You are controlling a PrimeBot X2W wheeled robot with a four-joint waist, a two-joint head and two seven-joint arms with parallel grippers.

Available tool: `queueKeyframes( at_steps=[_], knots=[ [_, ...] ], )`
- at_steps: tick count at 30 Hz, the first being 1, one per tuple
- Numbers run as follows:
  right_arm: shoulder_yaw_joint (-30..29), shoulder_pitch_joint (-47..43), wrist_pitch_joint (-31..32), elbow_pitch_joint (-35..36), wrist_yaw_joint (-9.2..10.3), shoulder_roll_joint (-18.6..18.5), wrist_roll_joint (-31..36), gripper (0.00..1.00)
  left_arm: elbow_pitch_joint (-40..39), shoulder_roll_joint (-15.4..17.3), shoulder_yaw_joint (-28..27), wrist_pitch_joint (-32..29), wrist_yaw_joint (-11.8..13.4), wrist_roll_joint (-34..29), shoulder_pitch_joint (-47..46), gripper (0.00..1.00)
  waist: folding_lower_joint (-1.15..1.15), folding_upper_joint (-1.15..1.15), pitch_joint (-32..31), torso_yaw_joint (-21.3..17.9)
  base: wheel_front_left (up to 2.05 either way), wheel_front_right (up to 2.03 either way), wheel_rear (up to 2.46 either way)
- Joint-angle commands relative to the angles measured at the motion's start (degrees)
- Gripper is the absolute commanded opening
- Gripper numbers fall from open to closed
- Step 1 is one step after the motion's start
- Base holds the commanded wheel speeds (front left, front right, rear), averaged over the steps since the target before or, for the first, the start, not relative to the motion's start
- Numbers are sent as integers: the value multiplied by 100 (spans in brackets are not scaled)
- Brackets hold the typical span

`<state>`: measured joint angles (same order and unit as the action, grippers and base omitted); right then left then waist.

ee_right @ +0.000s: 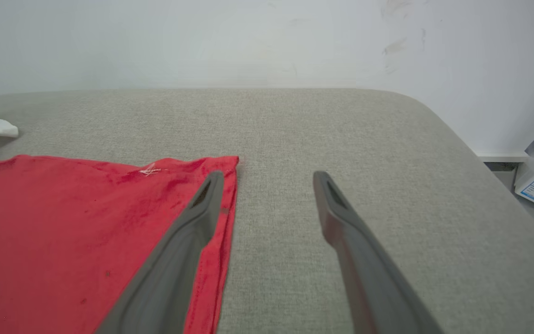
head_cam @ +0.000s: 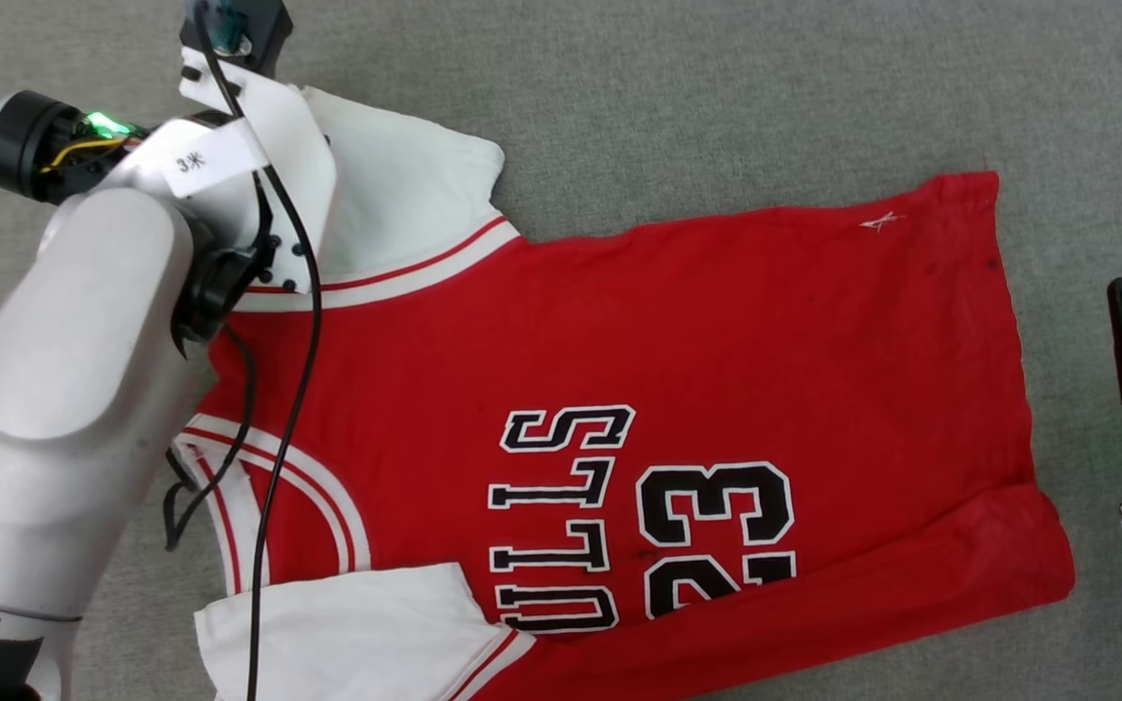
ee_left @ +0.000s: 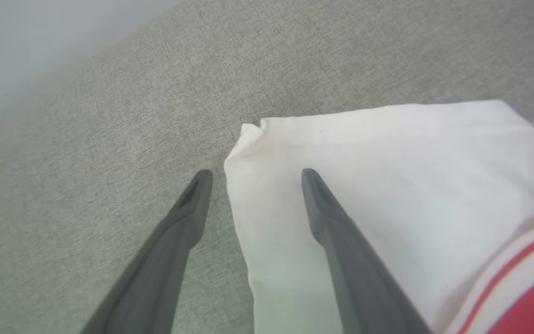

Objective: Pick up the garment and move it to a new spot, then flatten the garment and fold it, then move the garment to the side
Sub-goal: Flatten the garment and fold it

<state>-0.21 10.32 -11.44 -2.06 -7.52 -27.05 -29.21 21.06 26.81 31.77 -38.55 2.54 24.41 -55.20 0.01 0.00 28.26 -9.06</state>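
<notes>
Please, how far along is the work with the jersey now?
Done, it seems: the jersey lies spread flat on the grey surface, lettering up. In hand: the open left gripper straddles the edge of a white sleeve, and the open right gripper hovers by the hem corner, probably to begin a fold. Left: folding, then moving it to the side.

Garment (head_cam: 717, 321) recorded as matt cloth; surface beneath (head_cam: 717, 88) as coarse woven fabric; gripper fingers (ee_left: 336, 241) as matt dark plastic; forearm shell (head_cam: 64, 389) as smooth.
</notes>
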Motion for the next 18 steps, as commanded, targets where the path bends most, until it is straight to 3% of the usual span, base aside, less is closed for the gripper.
queueKeyframes(
  at_steps=[1, 10, 11, 13, 14, 18],
  knots=[
    [44, 91, -54, -19, 7, -40, -40, 100, 88, 31, -18, -42, 56, 12, -95, 100, -1, 0, 115, -76, 0, 0, 0],
    [174, 230, -180, -124, 7, -107, -128, 100, 542, -42, -141, -151, 185, 149, -294, 100, -1, 0, 313, -131, 0, 0, 0],
    [180, 246, -188, -132, 7, -116, -124, 100, 597, -46, -127, -212, 174, 179, -289, 88, -1, 0, 321, -126, 0, 0, 0],
    [193, 275, -193, -151, 7, -120, -130, 100, 637, -68, -93, -233, 150, 180, -266, 9, -1, 0, 325, -111, 0, 0, 0],
    [197, 286, -201, -157, 7, -121, -129, 100, 632, -72, -66, -205, 100, 175, -249, 0, -1, 0, 319, -103, 0, 0, 0],
    [211, 268, -201, -206, 7, -118, -105, 100, 621, -162, -118, 162, 115, 235, -193, 0, -1, 0, 235, -54, 0, 0, 0]
  ],
)
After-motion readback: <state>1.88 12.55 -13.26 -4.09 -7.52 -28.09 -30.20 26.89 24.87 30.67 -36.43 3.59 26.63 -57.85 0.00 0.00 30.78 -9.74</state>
